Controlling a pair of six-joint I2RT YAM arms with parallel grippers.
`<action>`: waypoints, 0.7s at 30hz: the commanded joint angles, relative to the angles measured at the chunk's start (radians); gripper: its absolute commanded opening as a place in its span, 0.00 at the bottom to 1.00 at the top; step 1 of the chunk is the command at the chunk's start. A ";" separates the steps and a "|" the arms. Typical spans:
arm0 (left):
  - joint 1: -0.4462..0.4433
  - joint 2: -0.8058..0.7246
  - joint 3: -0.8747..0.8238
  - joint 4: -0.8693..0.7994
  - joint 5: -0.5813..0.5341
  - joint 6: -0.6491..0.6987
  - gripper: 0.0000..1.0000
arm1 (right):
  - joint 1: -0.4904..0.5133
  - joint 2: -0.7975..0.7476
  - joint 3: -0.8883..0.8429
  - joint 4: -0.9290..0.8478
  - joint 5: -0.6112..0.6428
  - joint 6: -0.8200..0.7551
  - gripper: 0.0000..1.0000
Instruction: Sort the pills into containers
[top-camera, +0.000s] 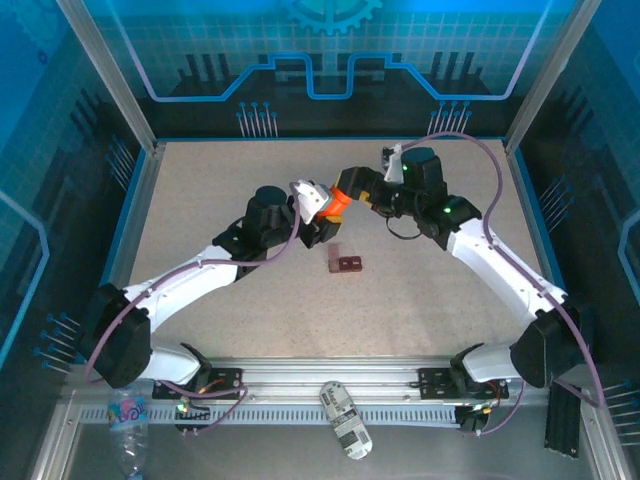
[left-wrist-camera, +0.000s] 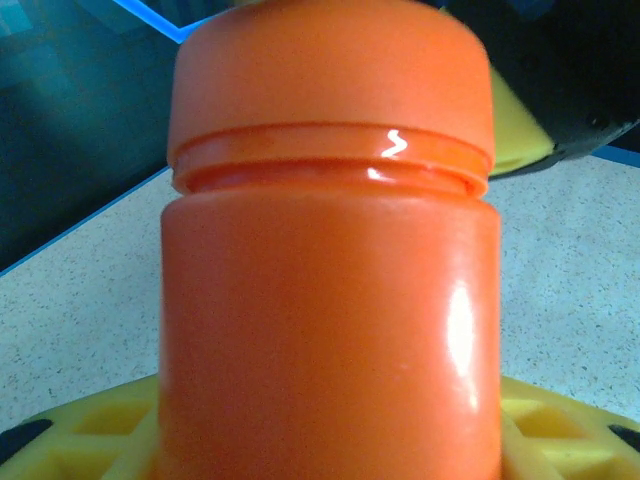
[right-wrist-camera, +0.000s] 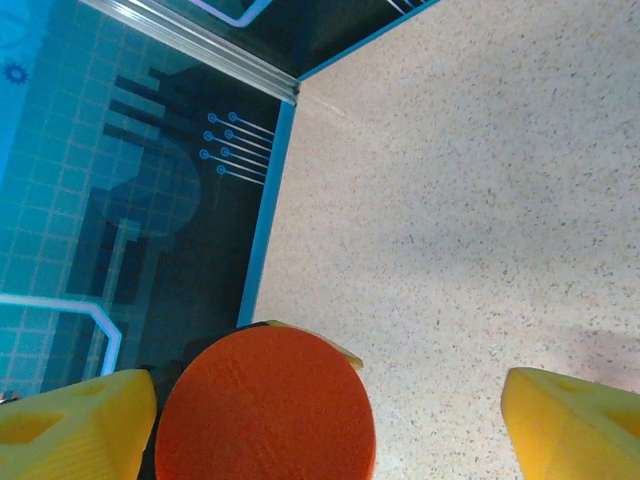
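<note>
My left gripper (top-camera: 322, 208) is shut on the body of a bright orange bottle (left-wrist-camera: 330, 300), holding it above the table with its cap (left-wrist-camera: 330, 75) on. Yellow fingers (left-wrist-camera: 80, 435) show at both sides of the bottle's base. My right gripper (right-wrist-camera: 330, 425) is open at the cap (right-wrist-camera: 265, 405); the cap sits close to its left finger (right-wrist-camera: 75, 420), far from the right one (right-wrist-camera: 570, 420). The dark red-brown container box (top-camera: 346, 264) with two wells lies on the table below the two grippers. No pills are visible.
The speckled table (top-camera: 230, 190) is bounded by blue walls (top-camera: 130, 190). A crumpled clear bottle (top-camera: 130, 425) and a labelled can (top-camera: 346, 420) lie off the table beyond the front rail (top-camera: 330, 375).
</note>
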 joint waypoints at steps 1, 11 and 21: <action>-0.007 0.004 0.015 0.026 -0.013 0.024 0.00 | 0.026 0.015 0.043 -0.008 0.024 0.007 0.88; -0.011 0.013 0.021 0.029 -0.017 0.019 0.00 | 0.040 0.030 0.038 0.021 0.001 -0.003 0.45; 0.011 -0.011 0.015 0.034 0.092 -0.076 0.00 | -0.059 0.017 -0.020 0.160 -0.189 -0.238 0.36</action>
